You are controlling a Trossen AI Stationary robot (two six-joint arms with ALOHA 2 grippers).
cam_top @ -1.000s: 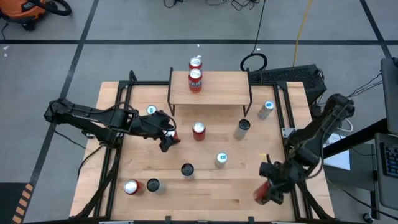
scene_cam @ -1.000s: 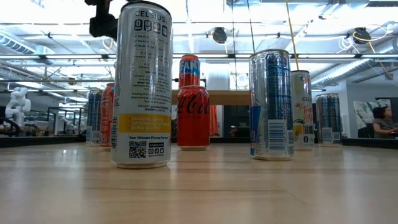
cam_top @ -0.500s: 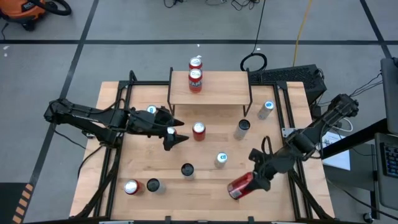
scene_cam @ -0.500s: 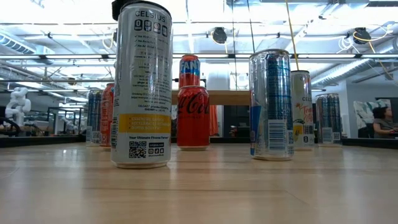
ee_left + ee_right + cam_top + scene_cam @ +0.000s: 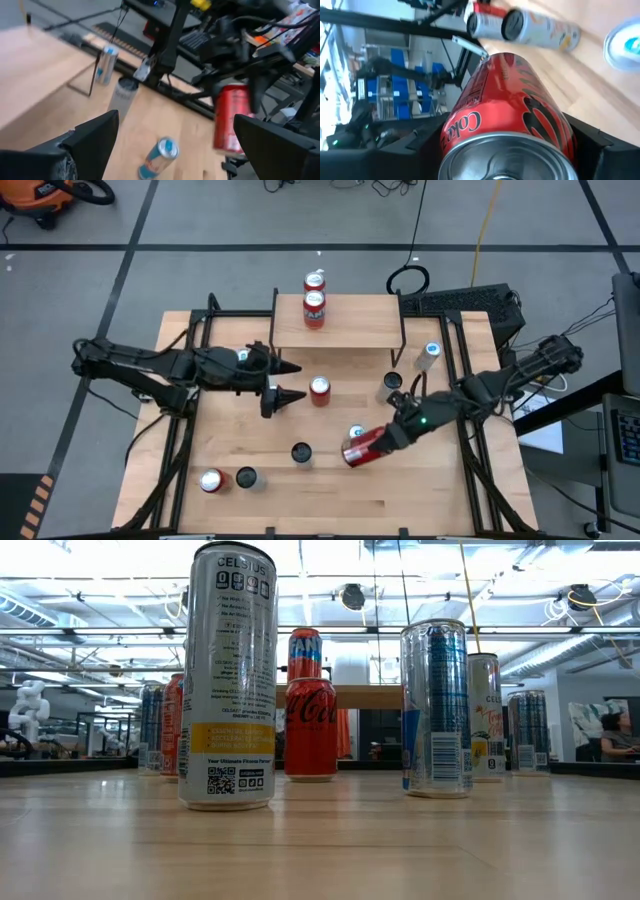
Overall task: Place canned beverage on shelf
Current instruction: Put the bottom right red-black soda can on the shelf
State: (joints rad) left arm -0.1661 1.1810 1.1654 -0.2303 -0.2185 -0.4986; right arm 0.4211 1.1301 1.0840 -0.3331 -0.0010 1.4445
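My right gripper point(image 5: 385, 438) is shut on a red Coke can point(image 5: 360, 449) above the middle of the table, right of centre. The can also fills the right wrist view point(image 5: 510, 115). The shelf point(image 5: 350, 330) stands at the table's far edge with a red can point(image 5: 314, 311) on its top and a second red can point(image 5: 315, 281) at its far edge. My left gripper point(image 5: 300, 381) is open and empty, level, in front of the shelf's left end, pointing toward the table's right. My right gripper pinches the Coke can by its side wall point(image 5: 462, 127) between the two fingers point(image 5: 420, 145). The fingers lie roughly along the can, with its top end point(image 5: 505, 162) toward the wrist. The can lies tilted near level, lifted clear of the table.
Several cans stand on the table: a red one point(image 5: 320, 390) in front of the shelf, silver ones point(image 5: 388, 387) point(image 5: 428, 356), a blue-topped one point(image 5: 355, 437) beside the held can, dark-topped ones point(image 5: 301, 453) point(image 5: 246, 477) and a red one point(image 5: 211, 480) near the front left.
My right gripper has carried the Coke can from the table's near right corner toward the left and far edges, to the table's middle; the can stays lifted and near level. My left gripper has risen out of the low view and now points toward the right.
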